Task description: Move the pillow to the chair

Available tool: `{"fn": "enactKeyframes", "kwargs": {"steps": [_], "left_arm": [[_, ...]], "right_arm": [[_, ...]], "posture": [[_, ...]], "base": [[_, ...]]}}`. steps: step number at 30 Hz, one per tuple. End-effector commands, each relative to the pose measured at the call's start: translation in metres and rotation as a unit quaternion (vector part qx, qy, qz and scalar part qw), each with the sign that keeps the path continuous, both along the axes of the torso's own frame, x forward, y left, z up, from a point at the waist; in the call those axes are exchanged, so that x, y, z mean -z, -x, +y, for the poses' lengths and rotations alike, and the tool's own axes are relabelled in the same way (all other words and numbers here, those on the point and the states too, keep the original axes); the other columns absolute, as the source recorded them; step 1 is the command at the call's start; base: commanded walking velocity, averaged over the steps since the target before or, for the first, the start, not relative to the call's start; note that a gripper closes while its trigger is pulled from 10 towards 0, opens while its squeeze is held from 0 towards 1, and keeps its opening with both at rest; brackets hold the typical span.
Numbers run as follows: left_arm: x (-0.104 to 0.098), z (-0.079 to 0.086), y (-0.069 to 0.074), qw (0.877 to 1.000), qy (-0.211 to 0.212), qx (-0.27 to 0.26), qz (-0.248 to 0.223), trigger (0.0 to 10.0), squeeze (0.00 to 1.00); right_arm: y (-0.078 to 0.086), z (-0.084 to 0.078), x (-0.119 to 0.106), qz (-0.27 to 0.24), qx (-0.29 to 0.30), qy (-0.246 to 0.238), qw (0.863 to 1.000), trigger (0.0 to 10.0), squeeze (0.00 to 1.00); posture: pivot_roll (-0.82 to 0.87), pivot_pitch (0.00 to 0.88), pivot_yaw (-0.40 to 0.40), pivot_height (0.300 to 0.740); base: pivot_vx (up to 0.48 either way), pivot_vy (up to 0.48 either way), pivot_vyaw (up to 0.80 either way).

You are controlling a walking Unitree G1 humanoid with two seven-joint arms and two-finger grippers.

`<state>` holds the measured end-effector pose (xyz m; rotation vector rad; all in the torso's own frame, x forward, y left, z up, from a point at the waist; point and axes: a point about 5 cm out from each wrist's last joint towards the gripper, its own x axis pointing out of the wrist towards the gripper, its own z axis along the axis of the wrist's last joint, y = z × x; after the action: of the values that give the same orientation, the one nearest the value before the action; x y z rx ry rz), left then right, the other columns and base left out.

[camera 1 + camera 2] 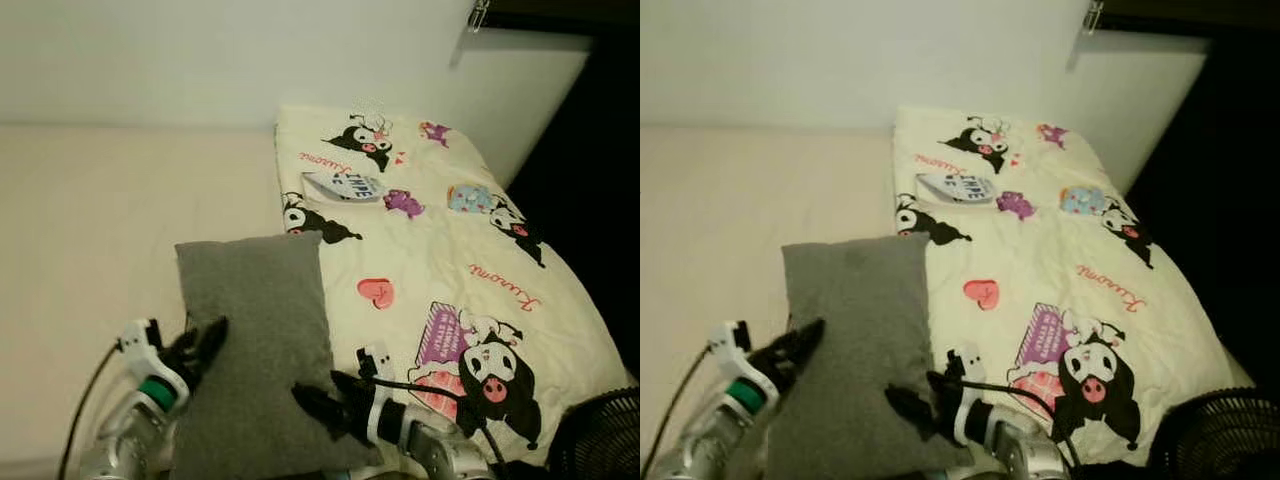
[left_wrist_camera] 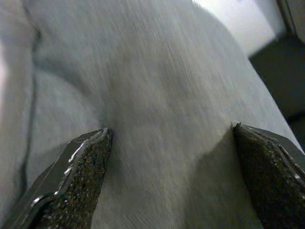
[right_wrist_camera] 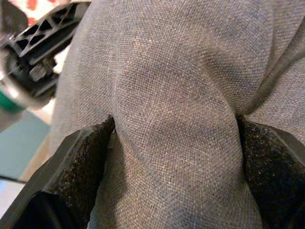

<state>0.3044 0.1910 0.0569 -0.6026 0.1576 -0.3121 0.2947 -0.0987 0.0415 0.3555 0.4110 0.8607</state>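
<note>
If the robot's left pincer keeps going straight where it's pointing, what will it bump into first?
The grey pillow. The left pincer points at its side edge with fingers spread open, and the wrist view has grey fabric right between them, so it looks about to touch, though the exact gap is unclear.

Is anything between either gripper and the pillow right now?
Nothing visible. The left gripper is at the grey pillow's left edge, and the right gripper is on its lower right, where fabric bulges between its fingers.
</note>
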Motion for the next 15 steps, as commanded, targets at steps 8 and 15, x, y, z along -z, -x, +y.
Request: {"fn": "enactKeyframes", "kwargs": {"steps": [8,15], "left_arm": [[0.031,-0.013,0.017,0.997,-0.041,-0.007,0.070,4.2,0.00],[0.018,0.013,0.018,0.992,-0.017,-0.122,0.024,10.0,0.00]], "right_arm": [[0.013,-0.001,0.014,0.036,0.019,0.016,0.999,1.6,0.00],[0.011,-0.002,0.016,0.027,0.034,0.039,0.998,10.0,0.00]], "posture": [[-0.03,0.032,-0.029,0.590],[-0.03,0.022,-0.042,0.590]], "base": [[0.000,0.000,0.00],[0.000,0.000,0.00]]}}
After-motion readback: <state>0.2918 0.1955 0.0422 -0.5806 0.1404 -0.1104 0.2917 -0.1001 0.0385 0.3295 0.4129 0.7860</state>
